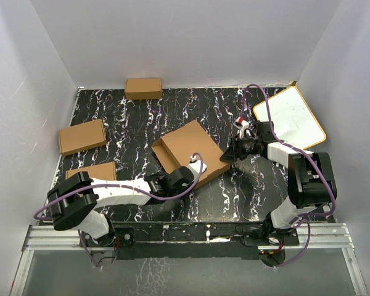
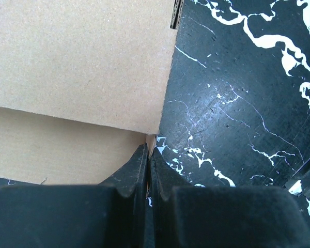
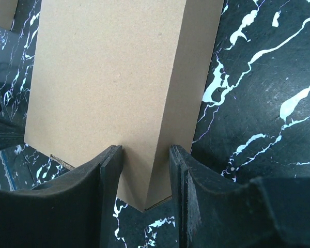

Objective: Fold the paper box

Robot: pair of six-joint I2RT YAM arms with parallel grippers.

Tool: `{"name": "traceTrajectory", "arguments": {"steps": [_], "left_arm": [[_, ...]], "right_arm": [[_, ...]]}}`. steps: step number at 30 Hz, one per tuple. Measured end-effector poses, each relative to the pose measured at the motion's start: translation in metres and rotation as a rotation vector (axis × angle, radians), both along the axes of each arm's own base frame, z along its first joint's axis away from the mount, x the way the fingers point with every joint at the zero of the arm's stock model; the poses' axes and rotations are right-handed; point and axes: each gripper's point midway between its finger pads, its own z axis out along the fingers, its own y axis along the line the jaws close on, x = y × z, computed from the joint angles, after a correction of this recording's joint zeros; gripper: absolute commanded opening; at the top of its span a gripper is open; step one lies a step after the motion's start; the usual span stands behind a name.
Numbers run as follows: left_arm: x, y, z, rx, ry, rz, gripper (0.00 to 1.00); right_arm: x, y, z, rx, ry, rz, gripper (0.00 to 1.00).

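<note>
If the right gripper (image 3: pixel 145 152) clamping the paper box (image 1: pixel 191 151) corner slips, the closed left gripper (image 2: pixel 149 151) could lose the fold.

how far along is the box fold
Done: the box has a top face and side wall meeting at a crisp fold, seen from the right wrist. In hand: the right tool clamps one corner; the left tool, shut, has its tips at a panel corner. Left: a flap at the box's left end looks untucked, so closing it likely remains.
</note>
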Motion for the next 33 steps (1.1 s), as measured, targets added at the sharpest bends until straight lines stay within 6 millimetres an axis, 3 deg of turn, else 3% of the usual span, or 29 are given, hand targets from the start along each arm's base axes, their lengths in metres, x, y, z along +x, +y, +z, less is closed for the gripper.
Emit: {"name": "traceTrajectory", "arguments": {"steps": [22,33], "left_arm": [[-0.0022,-0.0010,-0.0018,0.020,-0.013,-0.068,0.00],[-0.0044,0.0027,-0.0015,-0.056,-0.051,-0.073,0.00]], "right_arm": [[0.0003,0.0004,-0.0003,-0.001,-0.003,0.004,0.45],[0.0008,0.0023,-0.0010,-0.012,-0.003,0.005,0.45]]}}
